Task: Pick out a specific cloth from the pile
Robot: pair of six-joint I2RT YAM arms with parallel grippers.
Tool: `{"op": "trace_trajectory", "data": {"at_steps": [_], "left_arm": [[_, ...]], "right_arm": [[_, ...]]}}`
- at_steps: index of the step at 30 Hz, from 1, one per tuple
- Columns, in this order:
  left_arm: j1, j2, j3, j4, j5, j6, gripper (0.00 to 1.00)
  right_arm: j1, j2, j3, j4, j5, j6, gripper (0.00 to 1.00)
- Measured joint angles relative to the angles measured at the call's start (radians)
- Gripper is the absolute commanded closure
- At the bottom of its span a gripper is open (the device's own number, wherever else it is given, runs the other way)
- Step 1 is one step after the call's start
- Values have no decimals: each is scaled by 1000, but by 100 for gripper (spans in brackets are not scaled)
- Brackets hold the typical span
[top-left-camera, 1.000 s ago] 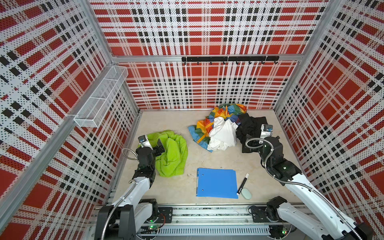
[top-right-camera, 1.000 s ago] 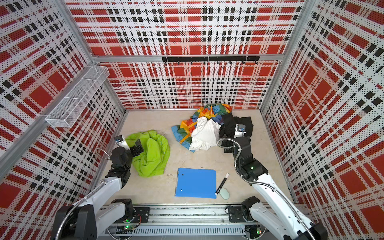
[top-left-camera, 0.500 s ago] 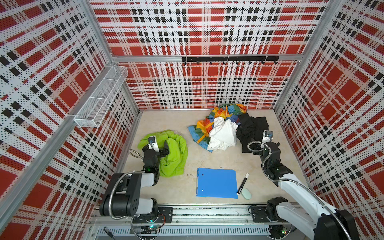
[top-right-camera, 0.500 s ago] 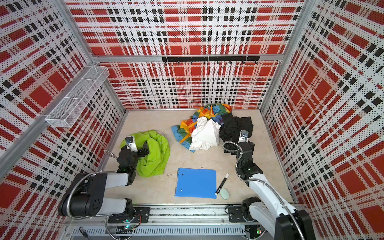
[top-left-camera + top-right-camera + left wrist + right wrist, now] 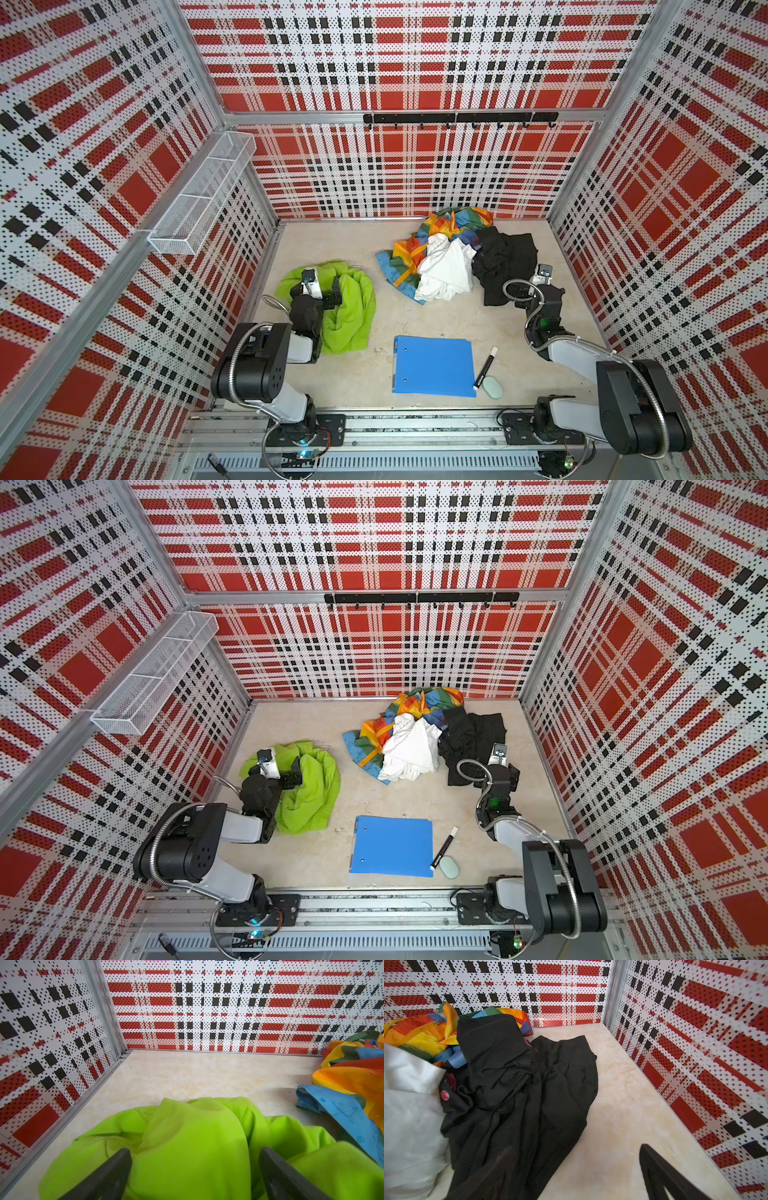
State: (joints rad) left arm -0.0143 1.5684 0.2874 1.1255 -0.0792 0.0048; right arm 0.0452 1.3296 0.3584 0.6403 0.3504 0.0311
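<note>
Cloth: I see the lime green cloth (image 5: pixel 353 307) bunched on the left of the floor, well apart from the pile (image 5: pixel 453 257).
Left claw: my left gripper (image 5: pixel 194 1151) hangs right over the cloth with its jaws spread wide, a raised fold between them and nothing clamped.
Contact: I cannot tell whether the fingertips (image 5: pixel 122 1155) touch the fabric.
Right claw: my right gripper (image 5: pixel 576 1150) is spread wide too and holds nothing. One finger is over the edge of the black cloth (image 5: pixel 512 1084), the other over bare floor.
Pile: rainbow striped cloth (image 5: pixel 415 249), white cloth (image 5: pixel 444 270) and the black one, heaped by the back wall.
Hidden: in both top views my left arm covers the cloth's near left part. The left wrist view cuts off its near edge.
Hard to see: the right fingers are tucked under the wrist in both top views.
</note>
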Motion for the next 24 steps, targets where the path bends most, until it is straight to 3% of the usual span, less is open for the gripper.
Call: {"op": "trace_trajectory", "data": {"at_steps": [7, 13, 24], "left_arm": [[1, 0, 0, 1, 3, 0, 1], [1, 0, 0, 2, 5, 0, 1], [1, 0, 0, 2, 5, 0, 1]], "right_arm": [[-41, 107, -14, 159, -51, -8, 0], [-56, 212, -96, 425, -130, -10, 0], [-51, 222, -96, 487, -243, -45, 0]]}}
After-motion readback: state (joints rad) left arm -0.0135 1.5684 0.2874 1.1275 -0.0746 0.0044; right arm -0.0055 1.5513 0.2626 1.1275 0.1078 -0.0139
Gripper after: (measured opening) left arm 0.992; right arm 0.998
